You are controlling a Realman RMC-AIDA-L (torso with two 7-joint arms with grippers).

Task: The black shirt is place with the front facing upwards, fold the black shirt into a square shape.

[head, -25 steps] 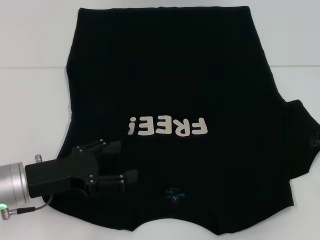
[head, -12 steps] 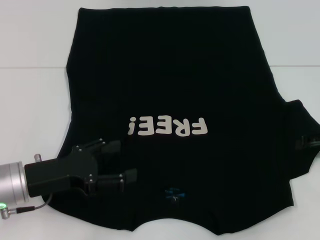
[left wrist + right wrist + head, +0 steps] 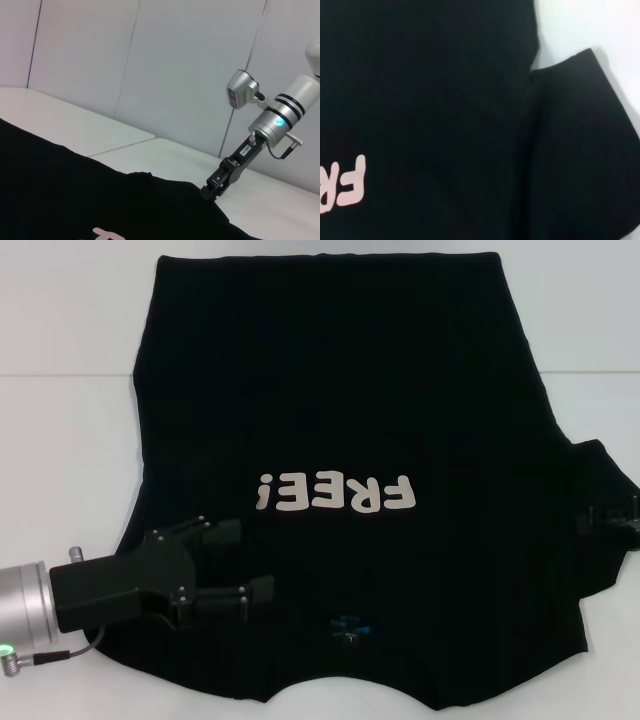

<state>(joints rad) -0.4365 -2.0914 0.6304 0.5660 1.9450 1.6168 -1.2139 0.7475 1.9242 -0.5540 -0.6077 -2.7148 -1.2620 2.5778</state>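
Note:
The black shirt (image 3: 340, 390) lies spread flat on the white table, front up, with cream "FREE!" lettering (image 3: 335, 493) and a small blue neck label (image 3: 350, 625) near the front edge. My left gripper (image 3: 250, 560) is open, raised over the shirt's near left part, beside the collar. My right gripper (image 3: 610, 518) shows only partly at the right edge, over the right sleeve (image 3: 580, 140). In the left wrist view the right gripper (image 3: 212, 192) points down onto the sleeve's edge of the shirt (image 3: 75, 195). The right wrist view looks straight down on the shirt (image 3: 430, 100).
The white table (image 3: 60, 440) shows bare on the left of the shirt and at the far right corner (image 3: 580, 310). A seam line (image 3: 60, 375) crosses the tabletop. A pale panelled wall (image 3: 150, 60) stands behind the table.
The right gripper has crept inward over the right sleeve from the frame's edge. The left gripper has barely shifted, staying open over the shirt.

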